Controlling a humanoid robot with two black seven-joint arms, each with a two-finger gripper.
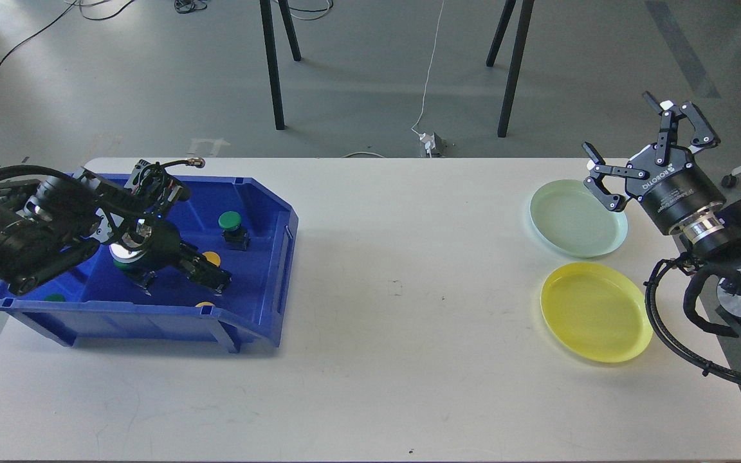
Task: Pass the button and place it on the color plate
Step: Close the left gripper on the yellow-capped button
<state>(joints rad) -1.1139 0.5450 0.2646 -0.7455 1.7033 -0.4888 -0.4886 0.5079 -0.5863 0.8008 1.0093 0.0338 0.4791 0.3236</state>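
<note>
My left gripper (213, 278) sits low inside the blue bin (267, 212), hemmed by its walls, jaw state I cannot tell, a yellow button (211, 258) touching its tip, while my right gripper (634, 145) hangs spread at the table's back right edge, by the pale green plate.

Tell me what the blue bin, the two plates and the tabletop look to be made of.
Blue bin: likely moulded plastic, semi-gloss; uniform colour, ribbed rim, soft highlights on its walls.
Pale green plate and yellow plate: probably plastic, smooth and slightly glossy; thin rims, even colour, faintly translucent edges.
Table: off-white matte surface, perhaps laminate; flat, no grain, light scuffs. What lies beneath cannot be told.
</note>
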